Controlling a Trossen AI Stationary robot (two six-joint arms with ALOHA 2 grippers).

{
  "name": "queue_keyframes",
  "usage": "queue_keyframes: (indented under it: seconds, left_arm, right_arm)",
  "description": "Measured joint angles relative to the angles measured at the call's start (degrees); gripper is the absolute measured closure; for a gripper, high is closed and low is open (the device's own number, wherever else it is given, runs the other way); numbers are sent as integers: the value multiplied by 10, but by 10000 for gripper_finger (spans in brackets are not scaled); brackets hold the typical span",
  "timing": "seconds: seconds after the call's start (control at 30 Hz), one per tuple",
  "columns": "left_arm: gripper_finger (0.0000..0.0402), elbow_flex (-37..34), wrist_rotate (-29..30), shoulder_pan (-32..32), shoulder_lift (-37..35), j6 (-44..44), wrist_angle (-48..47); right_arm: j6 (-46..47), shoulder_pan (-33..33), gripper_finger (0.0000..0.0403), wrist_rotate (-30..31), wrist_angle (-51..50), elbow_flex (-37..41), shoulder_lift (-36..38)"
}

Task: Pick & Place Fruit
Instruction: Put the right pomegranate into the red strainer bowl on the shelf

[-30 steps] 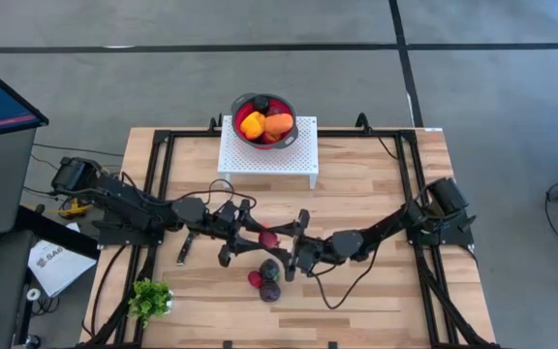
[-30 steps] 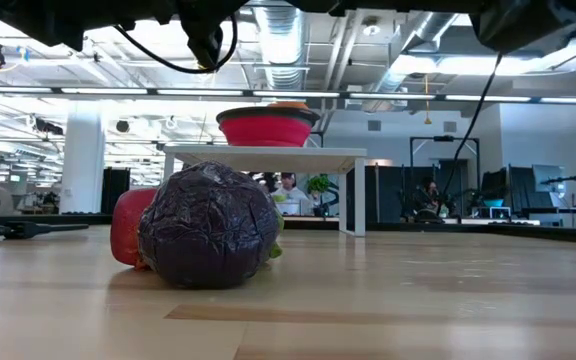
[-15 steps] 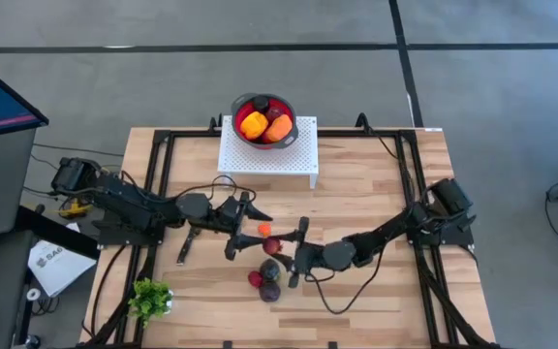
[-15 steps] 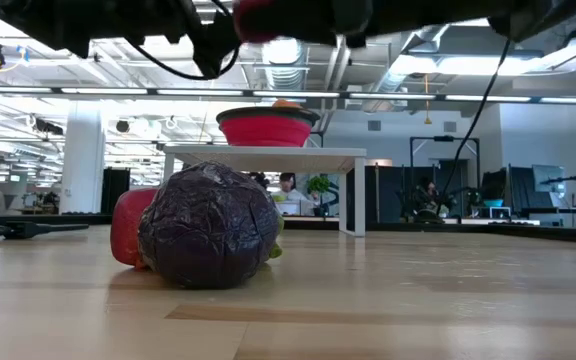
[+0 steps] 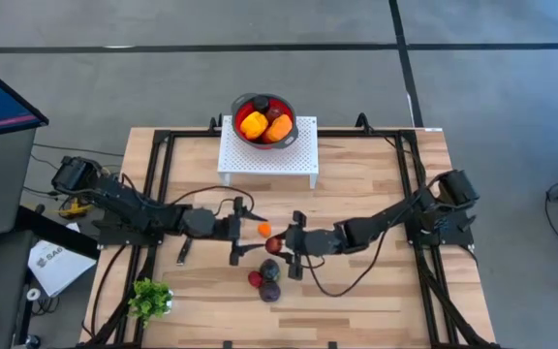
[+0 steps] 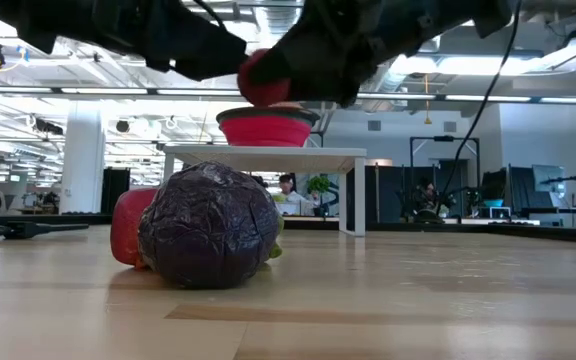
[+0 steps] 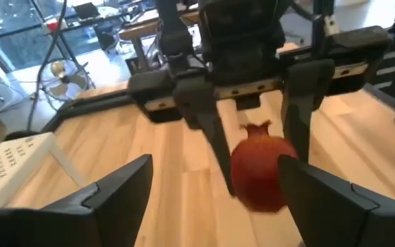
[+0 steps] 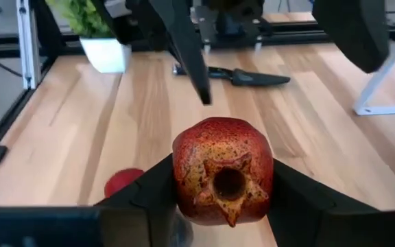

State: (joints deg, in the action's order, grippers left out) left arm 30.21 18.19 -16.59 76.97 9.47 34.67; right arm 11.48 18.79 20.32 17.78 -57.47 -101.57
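Note:
A red speckled pomegranate-like fruit (image 8: pixel 223 171) hangs above the table's middle with my right gripper (image 5: pixel 287 244) shut on it. My left gripper (image 5: pixel 239 239) stands open just left of it. Its fingers (image 7: pixel 115 192) are spread wide, short of the fruit (image 7: pixel 262 171). A dark purple fruit (image 6: pixel 208 225), a red one (image 6: pixel 126 225) and a greenish one (image 5: pixel 269 269) lie together on the table near its front. A small orange fruit (image 5: pixel 263 230) shows between the grippers. The red bowl (image 5: pixel 264 118) holds several fruits on a white stand (image 5: pixel 269 155) at the far edge. My right gripper pinches the pomegranate-like fruit between its two fingers, on two opposite sides (image 8: pixel 180 180). The fruit's crown end (image 8: pixel 228 184) faces back toward the wrist. The fingers come nearly level from the table's right. The fruit is lifted clear of the table (image 6: pixel 263 80).
A black knife (image 8: pixel 252 77) lies on the wood to the left. A green plant sprig in a white pot (image 5: pixel 150 297) stands at the near left corner. Black frame rails run along the table's sides. Bare wood lies to the right and in front of the stand.
My left gripper has opened, let go of the pomegranate-like fruit and drawn back a little toward the table's left. My right gripper has taken hold of the fruit and rolled its wrist. The fruit has stayed clear of the table and sunk slightly.

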Motion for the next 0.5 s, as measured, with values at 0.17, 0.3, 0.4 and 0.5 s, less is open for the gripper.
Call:
queue_keyframes:
  seconds: [0.17,0.3,0.4,0.5]
  left_arm:
    - [98,0,-23,-2,0,-43,-1]
    - [96,0,-55,4,5,-80,-1]
    - [102,1,-57,8,15,-97,5]
    - [113,1,-58,14,32,-111,9]
  right_arm:
    - [-20,-7,222,-10,0,-6,0]
    - [-29,-11,228,-10,9,-6,0]
    - [-29,-14,228,-10,7,-6,0]
    - [-29,-13,223,-10,11,-5,0]
